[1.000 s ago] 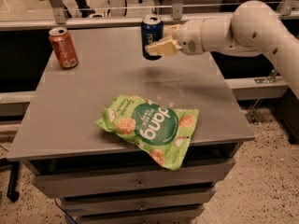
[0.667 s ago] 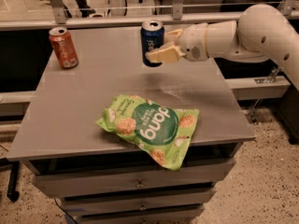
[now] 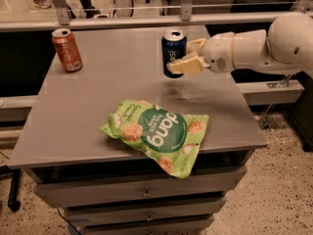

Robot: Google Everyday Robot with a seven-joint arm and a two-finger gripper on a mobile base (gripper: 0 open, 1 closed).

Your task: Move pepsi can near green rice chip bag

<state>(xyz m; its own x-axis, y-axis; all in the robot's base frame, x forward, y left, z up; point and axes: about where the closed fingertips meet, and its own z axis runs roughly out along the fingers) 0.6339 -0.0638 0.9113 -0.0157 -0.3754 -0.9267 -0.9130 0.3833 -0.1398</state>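
1. step in hand, as i judge it: carrying the dark blue pepsi can [image 3: 173, 44] with white lettering and a silver top toward the flat, crinkled green rice chip bag [image 3: 157, 131] with the dark green "dang" circle.
2. where the task's thing is: the pepsi can stands upright at the far-right part of the grey tabletop [image 3: 98, 97], well apart from the bag. the bag lies near the front edge with one corner hanging over it. cannot tell if the can's base touches the tabletop or is just above it.
3. the white two-finger gripper [image 3: 185, 58] is at the can's right side. its fingers [image 3: 188, 65] are clamped on the can, one across the lower front and the other behind near the top.
4. arm pose: the white rounded arm [image 3: 249, 50] comes in from the right edge, roughly level and low over the tabletop. the wrist points left at the can.
5. to do it well:
   - keep the can upright and the grip firm.
   - bring it further right, slightly forward.
   - set it down on bare tabletop just beside the bag's far edge, not on the bag, since the crinkled film would likely tip it.
   - let go only once the base sits flat.
6. the orange-red soda can [image 3: 67, 50] at the far-left corner is off the likely path, so leave it alone.
7. risk: a low sweep could catch the bag and push it further over the front edge.
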